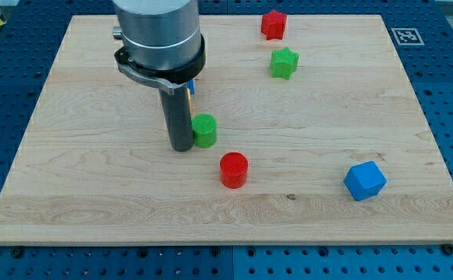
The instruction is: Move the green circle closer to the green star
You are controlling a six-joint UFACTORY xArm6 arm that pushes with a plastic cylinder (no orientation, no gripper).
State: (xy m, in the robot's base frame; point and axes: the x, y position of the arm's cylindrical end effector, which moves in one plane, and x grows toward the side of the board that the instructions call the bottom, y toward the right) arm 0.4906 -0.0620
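My tip stood touching, or very nearly touching, the view's left side of the green circle, which sat near the middle of the wooden board, just up and to the left of the red circle. The green star lay well apart toward the view's top right, below the red star, so by my judgement nearly all the push was left to do. The arm carried no pincer, only the rod, so no open or closed state applied.
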